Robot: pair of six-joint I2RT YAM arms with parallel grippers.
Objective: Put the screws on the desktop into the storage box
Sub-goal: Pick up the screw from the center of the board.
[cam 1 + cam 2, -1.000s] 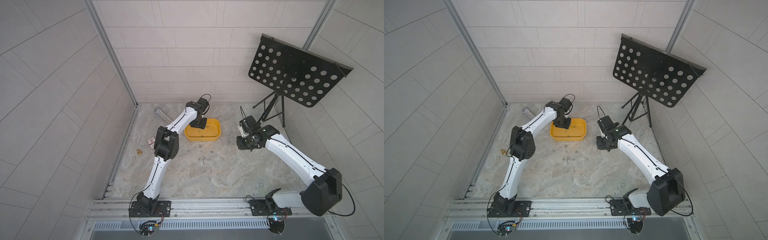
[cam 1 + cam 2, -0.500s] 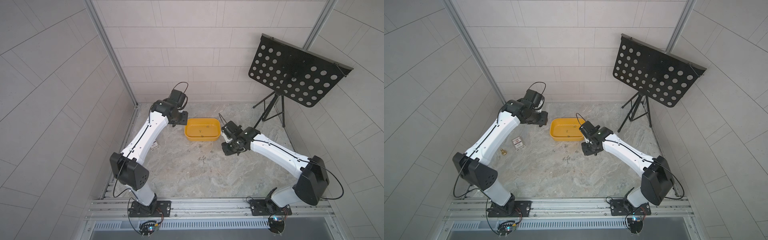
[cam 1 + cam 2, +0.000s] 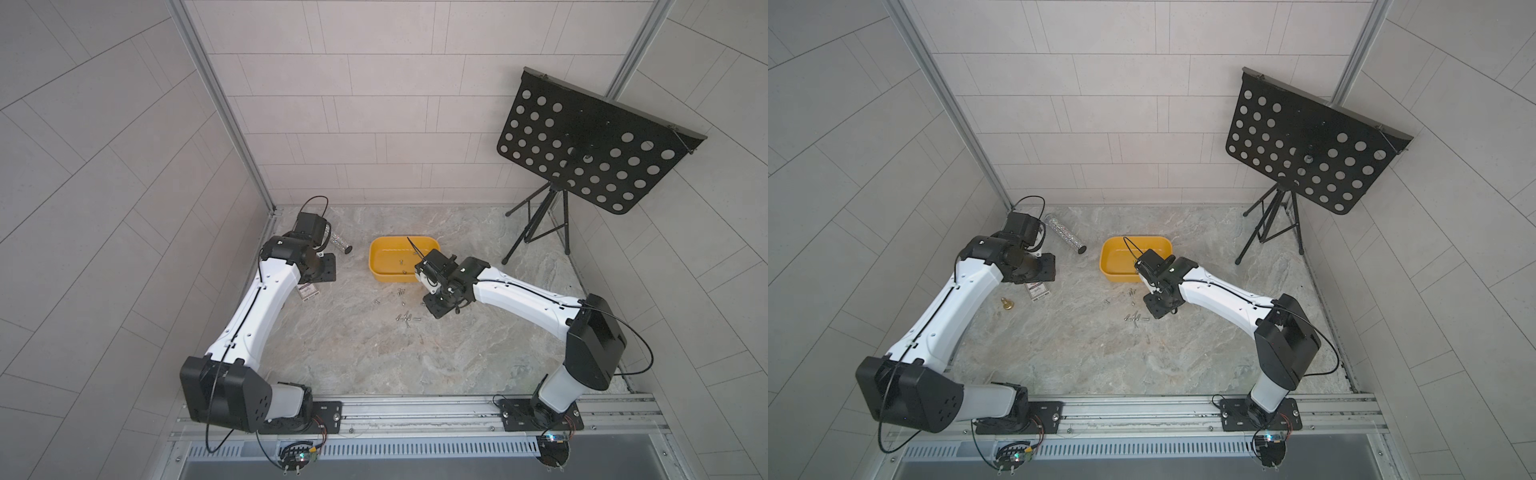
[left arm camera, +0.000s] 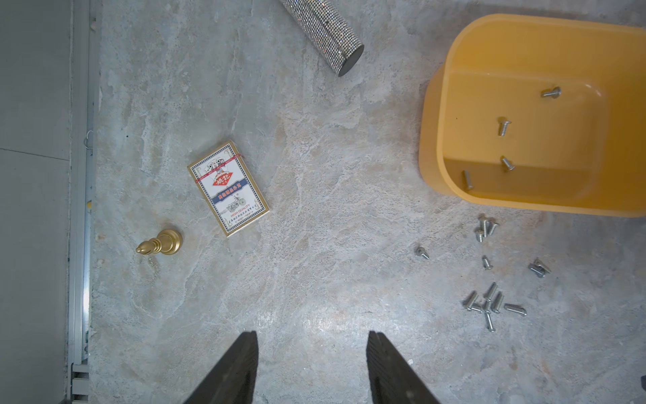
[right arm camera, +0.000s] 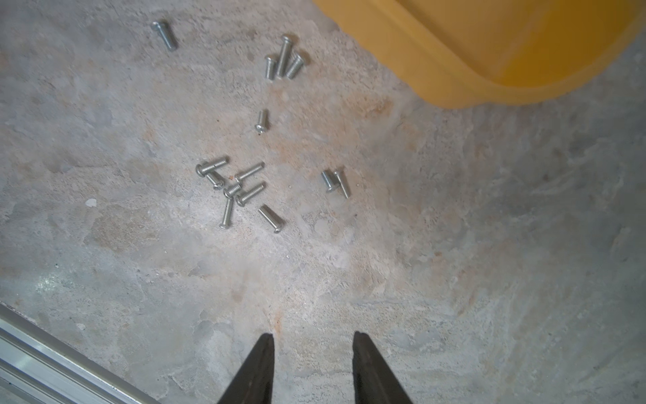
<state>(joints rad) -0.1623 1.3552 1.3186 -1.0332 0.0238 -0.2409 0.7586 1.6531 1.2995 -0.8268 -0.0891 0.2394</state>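
Four screws (image 4: 503, 126) are counted inside the one yellow storage box (image 4: 431, 140). Fourteen more are counted on the one desktop (image 4: 314, 280): a heap of seven (image 5: 250, 194), a bunch of three (image 5: 283, 56), a pair (image 5: 327, 181), and two single ones (image 5: 164, 35) (image 5: 261, 120) lying alone. One glittery tube (image 4: 325, 31), one pack of cards (image 4: 229, 189), one little gold piece (image 4: 160, 243) and one black stand (image 3: 602, 120) full of round holes are also counted. Two robot arms are seen, a left arm (image 3: 257, 316) and a right arm (image 3: 519, 297).
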